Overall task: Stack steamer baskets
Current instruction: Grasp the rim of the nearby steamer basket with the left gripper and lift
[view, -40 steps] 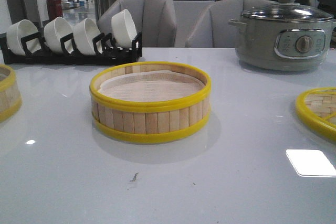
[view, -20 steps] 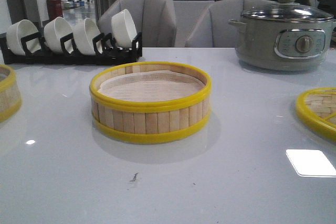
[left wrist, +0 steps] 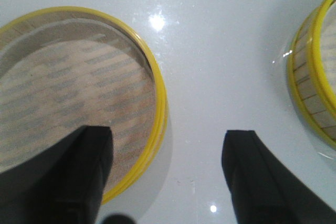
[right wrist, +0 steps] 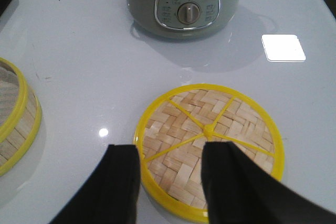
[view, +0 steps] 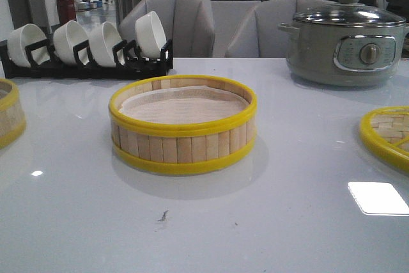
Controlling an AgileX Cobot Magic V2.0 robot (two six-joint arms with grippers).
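One steamer basket with pale slat walls, yellow rims and a whitish liner stands mid-table. A second basket is cut off by the left edge of the front view. In the left wrist view this second basket lies under my open, empty left gripper; one finger is over its liner, the other over bare table. The centre basket shows at that view's edge. My right gripper is open and empty, straddling the rim of a flat woven lid. Neither gripper shows in the front view.
A grey electric pot with a glass lid stands at the back right. A black rack of white bowls stands at the back left. The woven lid lies at the right edge. A bright white rectangle shows on the table at front right.
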